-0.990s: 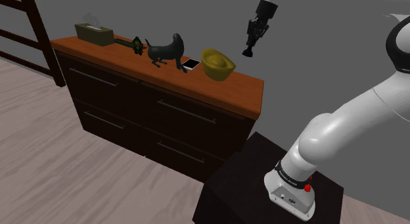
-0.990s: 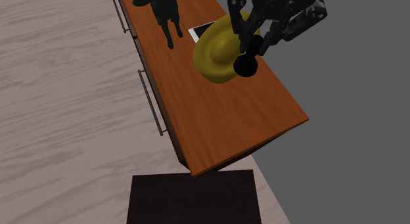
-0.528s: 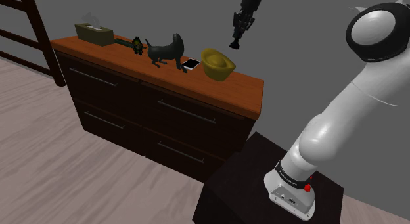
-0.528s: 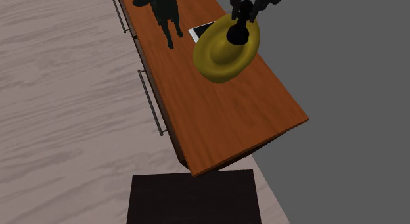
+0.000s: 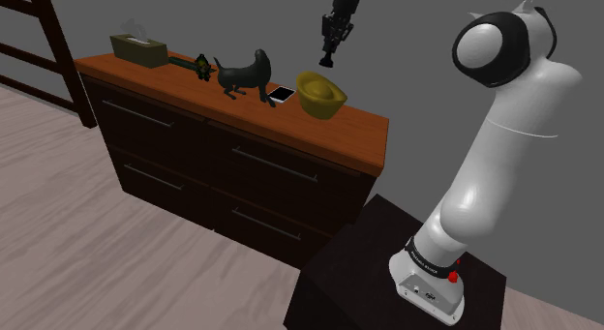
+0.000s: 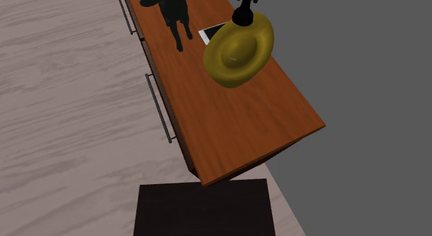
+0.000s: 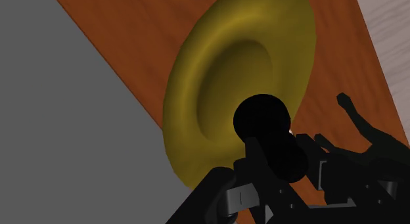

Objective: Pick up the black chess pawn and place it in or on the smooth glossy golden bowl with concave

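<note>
Black on black: my jaws are clamped on the black chess pawn (image 5: 327, 58), and its round base points downward, away from my hand. I hold it up in the air, clear of everything, above the golden bowl (image 5: 320, 92). Along my own line of sight the pawn's base lies over the bowl's smooth hollow, slightly toward one rim. In the second exterior view the pawn overlaps the bowl's rim on the side of the grey wall.

The bowl is glossy, with a broad curling rim. It sits on the orange-brown dresser top (image 6: 250, 127), close to the back edge that runs along the wall. Just beside it, toward the front edge, lies a small flat black card with a white border (image 6: 211, 34). Next along the top stands a black animal figure (image 5: 242, 75). A small dark figurine (image 5: 201, 65) follows it, and an olive-green box (image 5: 138, 49) sits near the far end. The stretch of wood between the bowl and the end nearest my stand (image 5: 387, 270) is plain. Dark drawer fronts with thin bar handles (image 5: 274, 165) face the pale plank floor (image 5: 77, 241).
</note>
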You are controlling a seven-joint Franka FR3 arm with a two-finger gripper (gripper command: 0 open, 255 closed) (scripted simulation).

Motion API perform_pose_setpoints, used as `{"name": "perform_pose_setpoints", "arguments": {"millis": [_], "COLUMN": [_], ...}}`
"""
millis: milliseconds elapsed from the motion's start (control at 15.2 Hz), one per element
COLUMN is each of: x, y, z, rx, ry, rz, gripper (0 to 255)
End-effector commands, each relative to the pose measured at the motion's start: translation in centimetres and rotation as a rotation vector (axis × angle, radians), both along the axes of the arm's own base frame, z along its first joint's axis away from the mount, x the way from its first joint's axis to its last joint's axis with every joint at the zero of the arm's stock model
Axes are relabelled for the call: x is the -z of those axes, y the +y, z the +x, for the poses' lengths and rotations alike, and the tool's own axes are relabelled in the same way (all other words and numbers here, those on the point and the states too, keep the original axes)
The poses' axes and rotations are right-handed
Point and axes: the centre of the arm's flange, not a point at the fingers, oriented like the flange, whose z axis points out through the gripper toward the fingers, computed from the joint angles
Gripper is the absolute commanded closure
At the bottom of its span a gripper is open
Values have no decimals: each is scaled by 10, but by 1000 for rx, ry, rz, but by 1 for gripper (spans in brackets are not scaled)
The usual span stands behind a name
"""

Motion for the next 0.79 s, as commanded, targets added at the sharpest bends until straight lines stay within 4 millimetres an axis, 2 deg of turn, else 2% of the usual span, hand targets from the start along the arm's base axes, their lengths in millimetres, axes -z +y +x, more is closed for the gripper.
{"name": "perform_pose_setpoints", "arguments": {"millis": [0,726], "x": [10,68], "y": [0,0], "z": [1,1], "rx": [0,0], "ry": [-1,-1], "rz": [0,0], "gripper": [255,255]}}
